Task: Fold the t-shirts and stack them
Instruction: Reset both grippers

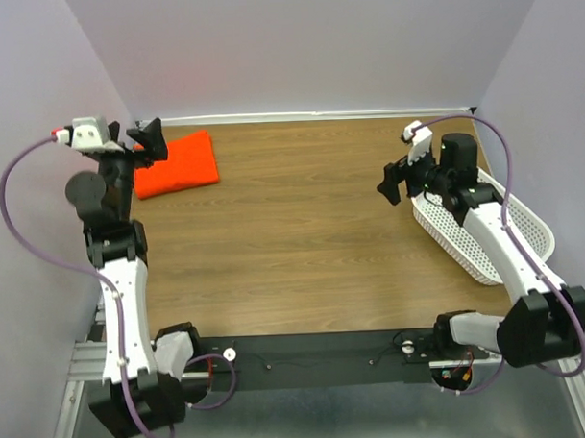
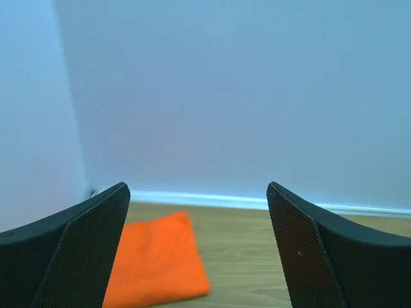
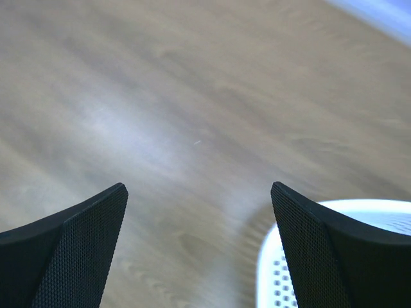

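Observation:
A bright orange t-shirt (image 1: 178, 163) lies folded in a flat rectangle at the table's far left corner. The left wrist view shows the same folded t-shirt (image 2: 157, 263) low between the fingers. My left gripper (image 1: 151, 140) hovers above the shirt's left edge, open and empty, lifted clear of the cloth. My right gripper (image 1: 393, 183) hangs open and empty above bare wood on the right side, just left of the basket. Its black mesh pads (image 3: 77, 250) frame only wood and a piece of the basket rim.
A white perforated plastic basket (image 1: 534, 229) lies at the right edge of the wooden table (image 1: 303, 238), under the right arm; its rim (image 3: 276, 269) shows in the right wrist view. Walls close the table off at the back and both sides.

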You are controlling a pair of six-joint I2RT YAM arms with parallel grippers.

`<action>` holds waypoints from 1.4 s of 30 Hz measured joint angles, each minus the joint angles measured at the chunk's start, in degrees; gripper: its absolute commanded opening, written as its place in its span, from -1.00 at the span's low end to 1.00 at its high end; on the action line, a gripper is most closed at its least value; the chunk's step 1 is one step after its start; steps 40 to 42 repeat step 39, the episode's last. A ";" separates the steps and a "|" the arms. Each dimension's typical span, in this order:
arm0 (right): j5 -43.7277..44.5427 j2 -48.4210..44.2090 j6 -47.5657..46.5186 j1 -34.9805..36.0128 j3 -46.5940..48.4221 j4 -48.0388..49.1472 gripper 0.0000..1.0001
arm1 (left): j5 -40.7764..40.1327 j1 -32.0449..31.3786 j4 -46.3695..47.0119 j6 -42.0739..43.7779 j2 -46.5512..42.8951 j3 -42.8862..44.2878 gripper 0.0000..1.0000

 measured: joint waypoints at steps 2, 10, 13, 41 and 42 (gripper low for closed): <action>5.14 -3.37 1.31 0.00 -0.72 2.58 1.00 | 3.67 -0.02 1.90 -0.81 -6.71 -3.76 0.97; 27.71 -13.55 12.57 -0.33 -6.88 14.67 1.00 | 9.66 -7.23 -1.18 1.25 -20.68 -19.80 0.97; 36.11 -13.97 16.17 -0.37 -9.42 17.35 1.00 | 6.86 -11.58 -4.09 3.93 -22.08 -20.22 0.97; 45.40 -12.33 16.13 -1.11 -13.44 20.52 1.00 | -3.98 -15.93 -12.44 9.29 -24.22 -20.31 0.97; 45.40 -12.33 16.13 -1.11 -13.44 20.52 1.00 | -3.98 -15.93 -12.44 9.29 -24.22 -20.31 0.97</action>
